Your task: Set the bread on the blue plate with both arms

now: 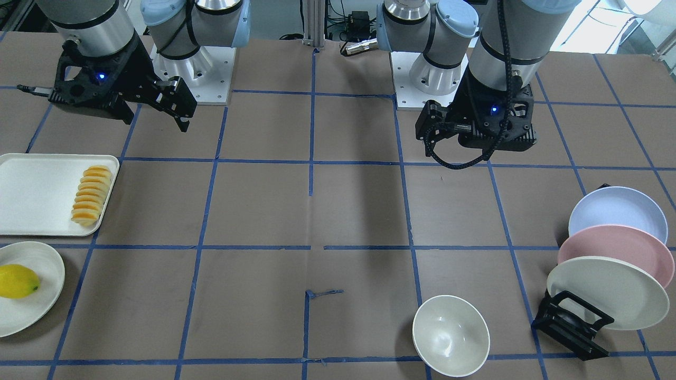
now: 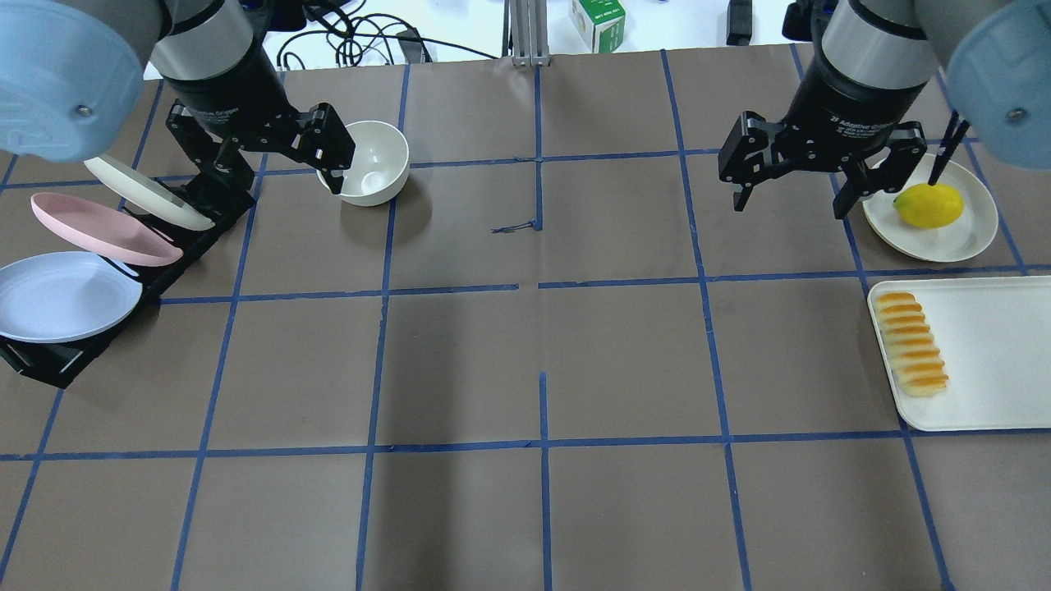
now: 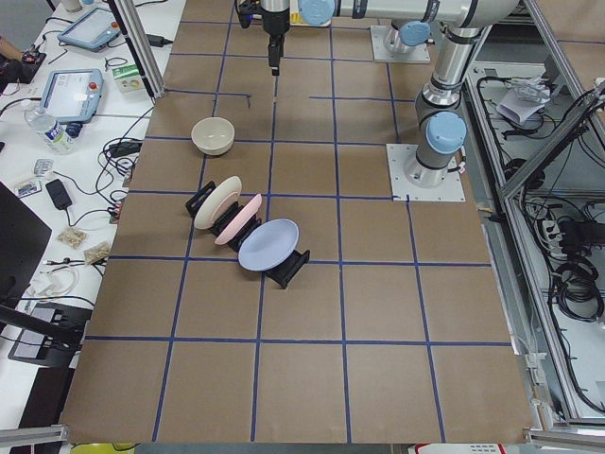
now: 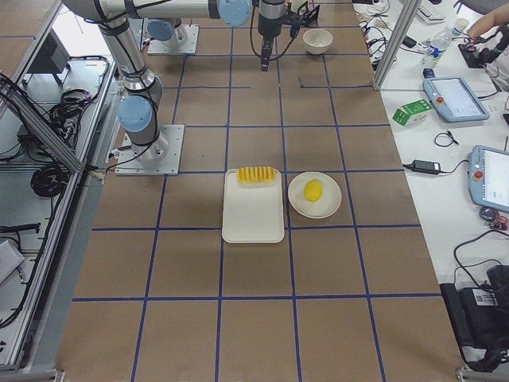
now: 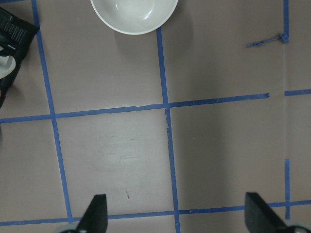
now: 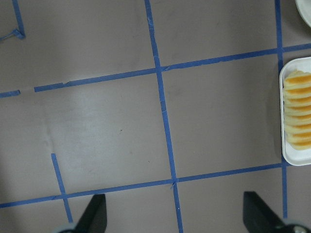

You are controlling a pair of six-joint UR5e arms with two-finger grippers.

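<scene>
The bread (image 2: 911, 343), a row of yellow-orange slices, lies on the inner edge of a white tray (image 2: 985, 353); it also shows in the front view (image 1: 92, 194) and the right wrist view (image 6: 296, 111). The blue plate (image 2: 66, 295) leans in a black rack (image 2: 49, 365), nearest the robot; it also shows in the front view (image 1: 615, 211). My left gripper (image 2: 328, 156) is open and empty, high above the table beside the rack. My right gripper (image 2: 792, 193) is open and empty, high above the table, away from the bread. Both wrist views show the jaws wide apart.
A pink plate (image 2: 103, 230) and a cream-white plate (image 2: 148, 193) stand in the same rack. A white bowl (image 2: 374, 164) sits by the left gripper. A lemon (image 2: 928, 205) lies on a cream plate (image 2: 973, 238) beyond the tray. Blue tape lines cross the brown table.
</scene>
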